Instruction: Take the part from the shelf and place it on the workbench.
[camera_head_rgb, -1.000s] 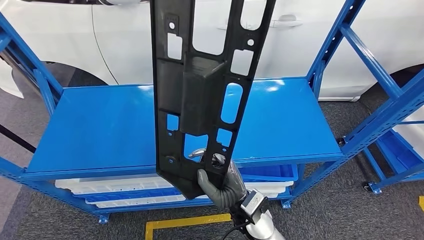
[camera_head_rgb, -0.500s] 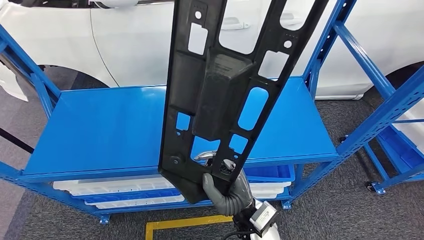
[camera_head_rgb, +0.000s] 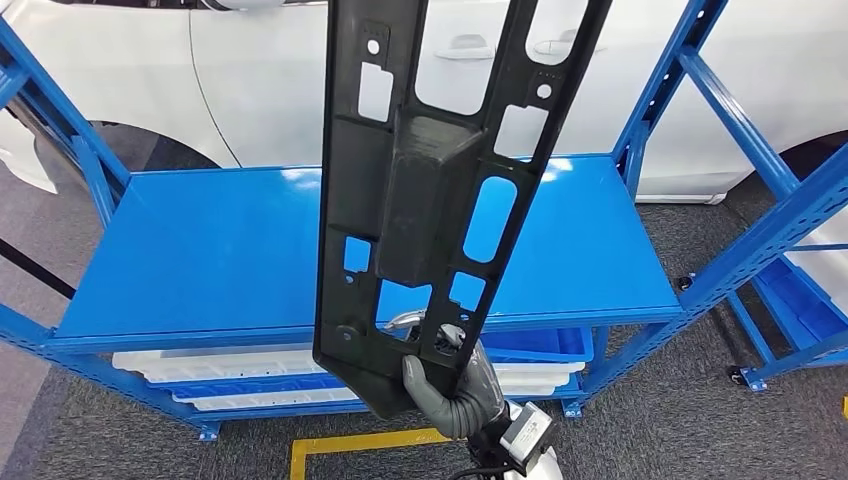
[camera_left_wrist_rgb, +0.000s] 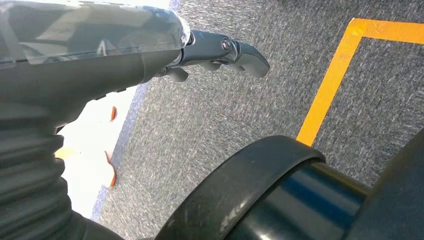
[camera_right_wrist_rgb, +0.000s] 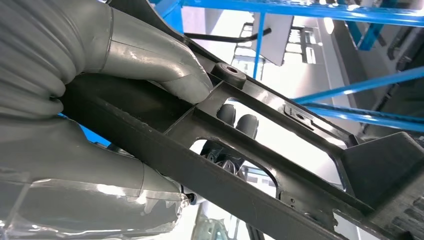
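Black plastic, long and flat, the part (camera_head_rgb: 430, 190) stands nearly upright in the air in front of the blue shelf (camera_head_rgb: 200, 250), its lower end over the shelf's front edge and its top running out past the picture. Left first: the left robot hand (camera_left_wrist_rgb: 220, 50) hangs over grey carpet by a yellow floor line, holding nothing, fingers loosely bent; it is open, not clenched. Right of it, the right robot hand (camera_head_rgb: 450, 385) grips the part's bottom end, thumb (camera_right_wrist_rgb: 165, 70) pressed on a rib and fingers (camera_right_wrist_rgb: 235, 117) hooked through a cut-out. By my reading the pick is done and the carry is in hand; the next move calls for turning toward the bench and laying the part down flat. It has many rectangular openings, a raised boxy middle and small bolt holes.
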